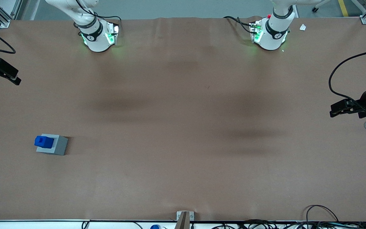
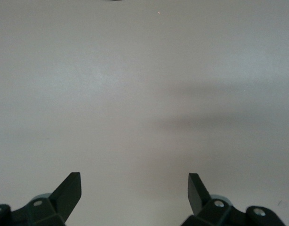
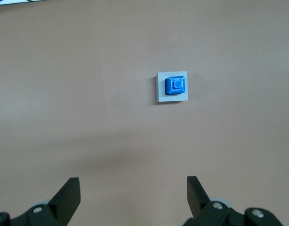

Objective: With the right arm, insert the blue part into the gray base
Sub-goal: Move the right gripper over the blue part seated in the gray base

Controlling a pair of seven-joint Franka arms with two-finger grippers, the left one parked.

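Note:
The blue part [image 1: 44,142] stands in the top of the gray base [image 1: 59,145], stub up, toward the working arm's end of the table. In the right wrist view the blue part [image 3: 175,85] sits square on the gray base [image 3: 159,89]. My right arm's gripper [image 1: 13,78] hangs at the table's edge, farther from the front camera than the base and well apart from it. In the right wrist view the gripper [image 3: 132,190] is open and empty, with bare table between its fingers [image 3: 69,194].
The brown table cover [image 1: 183,127] spans the view. The two arm bases [image 1: 95,35] [image 1: 270,31] stand along the back edge. A small metal bracket [image 1: 184,218] and loose cables [image 1: 322,219] lie at the front edge. A white scrap [image 1: 302,27] lies near the back corner.

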